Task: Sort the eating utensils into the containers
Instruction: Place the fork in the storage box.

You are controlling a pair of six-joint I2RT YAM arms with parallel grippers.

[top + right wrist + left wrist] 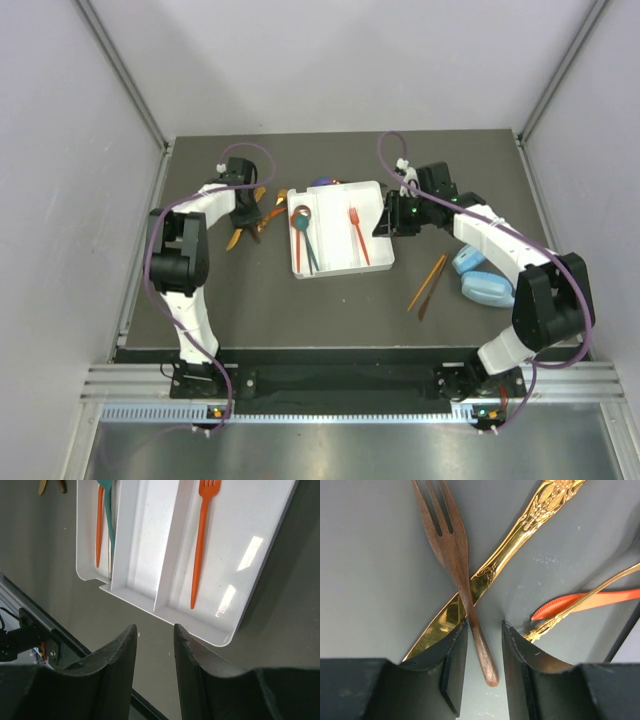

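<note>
The white divided tray (335, 225) lies mid-table. It holds an orange fork (357, 236) in its right compartment and a red and a teal spoon (303, 238) in its left one. My left gripper (251, 214) is open, low over loose utensils left of the tray. In the left wrist view its jaws (484, 627) straddle the handle of a brown fork (454, 550) that lies across a gold knife (505, 555). My right gripper (384, 224) is open and empty at the tray's right edge; the right wrist view shows it (154, 630) above bare table beside the tray (145, 535) and orange fork (200, 545).
A red-orange utensil (600, 599) and a thin gold one (580, 605) lie right of the left fingers. Two orange-brown sticks (428, 285) lie right of the tray. Light-blue plastic cases sit by the right arm. Walls enclose the table.
</note>
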